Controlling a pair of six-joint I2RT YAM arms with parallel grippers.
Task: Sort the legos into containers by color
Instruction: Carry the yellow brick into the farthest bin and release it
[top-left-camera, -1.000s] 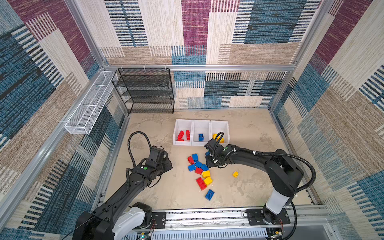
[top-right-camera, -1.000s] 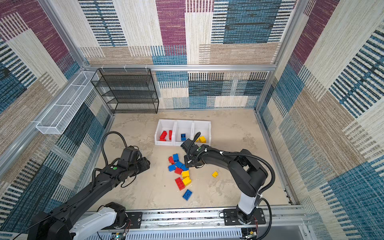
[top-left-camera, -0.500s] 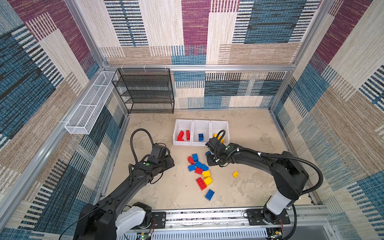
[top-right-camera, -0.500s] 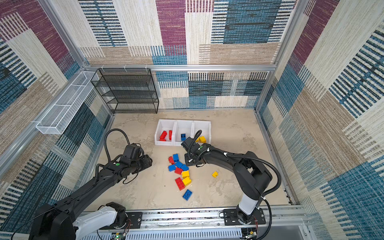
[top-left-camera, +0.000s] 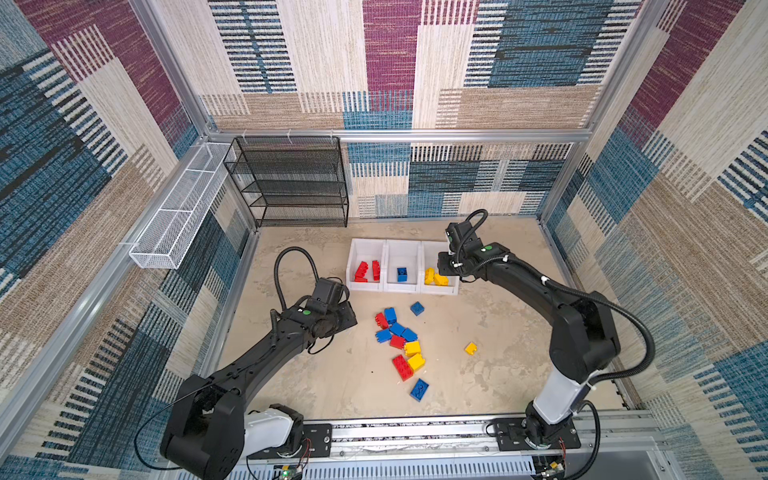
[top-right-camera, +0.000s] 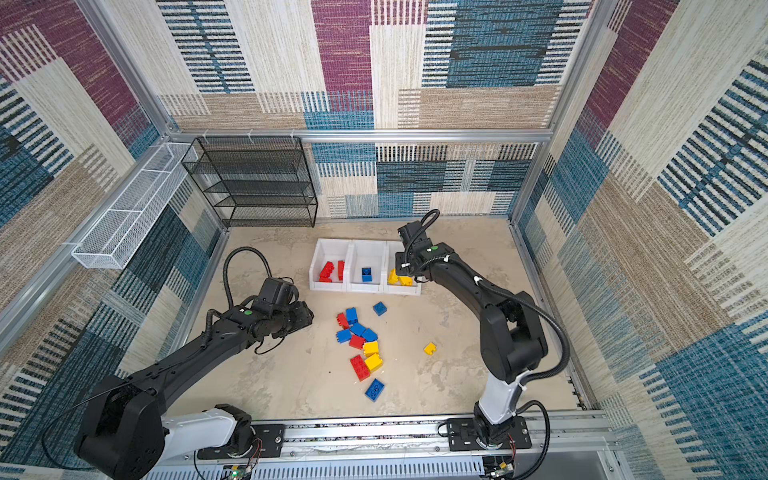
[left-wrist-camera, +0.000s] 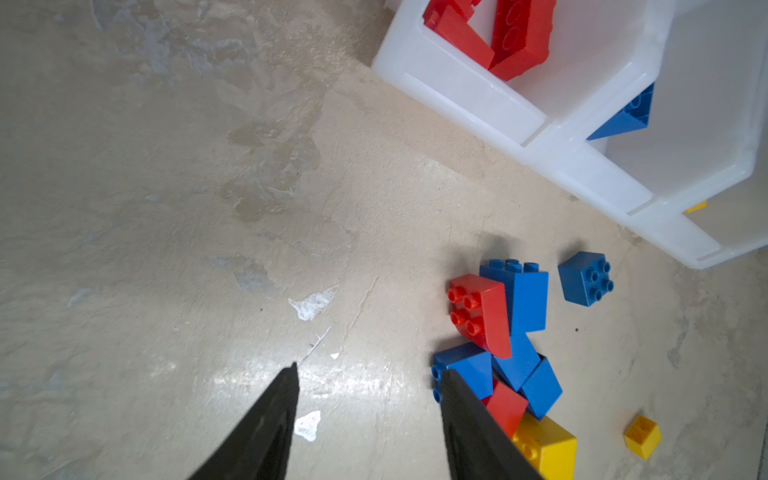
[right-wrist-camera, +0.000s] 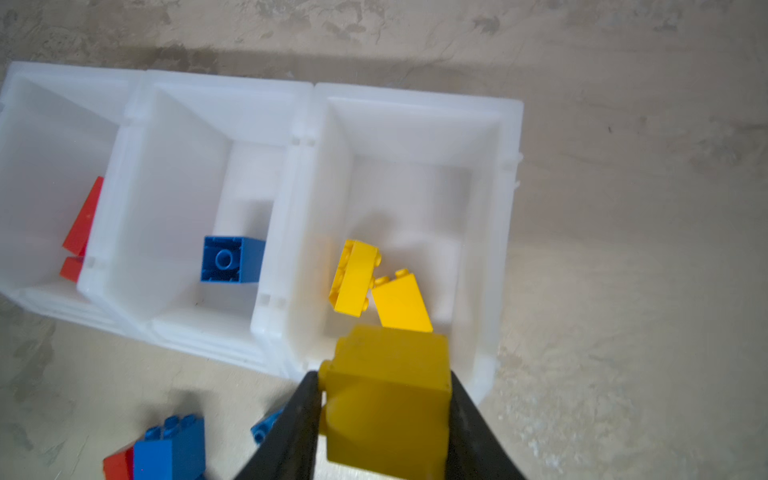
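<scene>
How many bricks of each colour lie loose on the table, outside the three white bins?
Red bricks: 3
Blue bricks: 6
Yellow bricks: 3
Total: 12

The beige tabletop (top-left-camera: 498, 386) bears white containers (top-left-camera: 401, 287), scattered legos (top-left-camera: 399, 330) — and a black shelf (top-left-camera: 291, 183).

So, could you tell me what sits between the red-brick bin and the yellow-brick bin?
The middle bin, holding one blue brick, seen in both top views.
</scene>
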